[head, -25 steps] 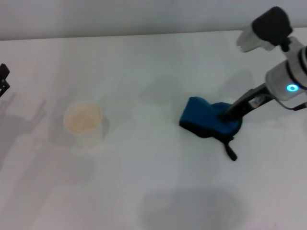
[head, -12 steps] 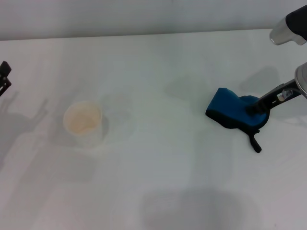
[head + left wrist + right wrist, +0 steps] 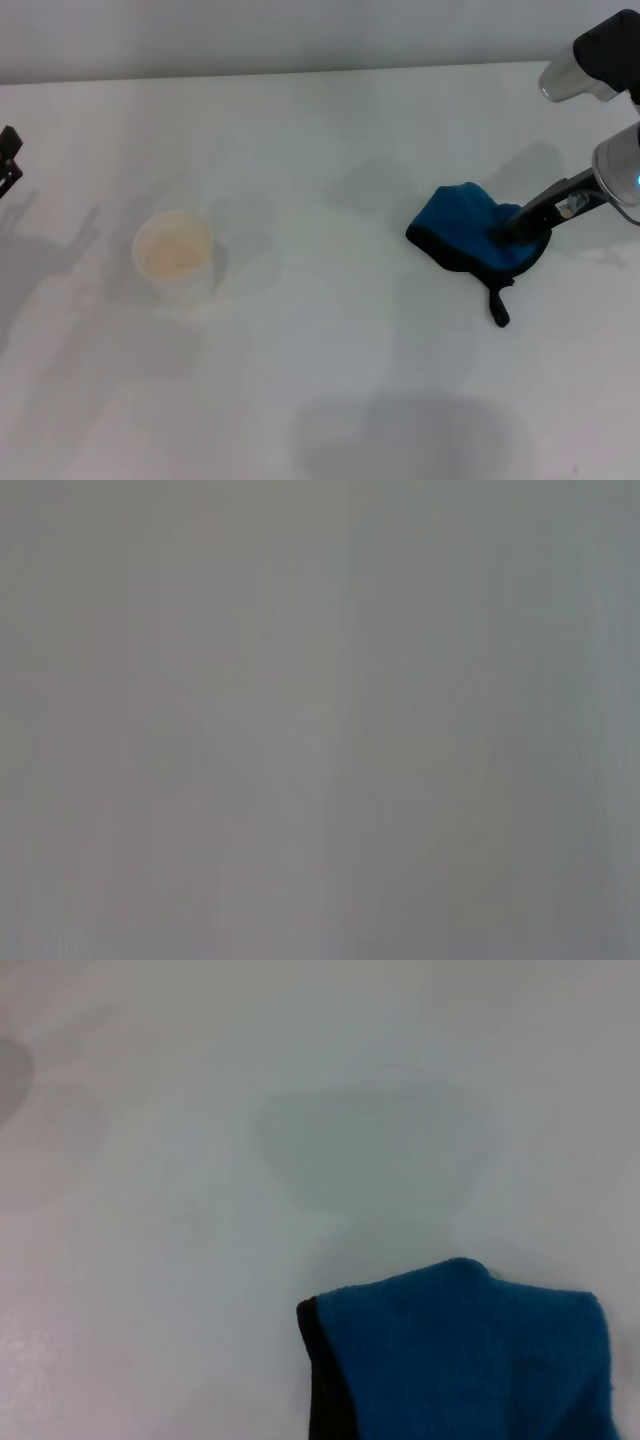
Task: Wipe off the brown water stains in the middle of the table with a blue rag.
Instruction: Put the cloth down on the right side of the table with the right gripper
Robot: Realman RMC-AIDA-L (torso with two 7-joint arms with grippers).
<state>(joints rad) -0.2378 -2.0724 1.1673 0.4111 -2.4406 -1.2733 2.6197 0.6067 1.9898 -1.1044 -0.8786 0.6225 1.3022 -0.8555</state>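
The blue rag [image 3: 470, 240], with black trim and a black loop tab [image 3: 497, 305], lies bunched on the white table [image 3: 330, 380] at the right. My right gripper [image 3: 512, 230] is shut on the blue rag and presses it onto the table. The rag also shows in the right wrist view [image 3: 470, 1360], over the bare table [image 3: 200, 1210]. No brown water stains show on the middle of the table in any view. My left gripper [image 3: 8, 160] is parked at the far left edge, only partly in view. The left wrist view shows only plain grey.
A white cup [image 3: 175, 257] with beige residue inside stands at the left of the table. The table's far edge [image 3: 300, 75] runs along the back.
The right gripper dragged the rag to the right across the table, then back a little to the left. The cup and the left arm have not moved.
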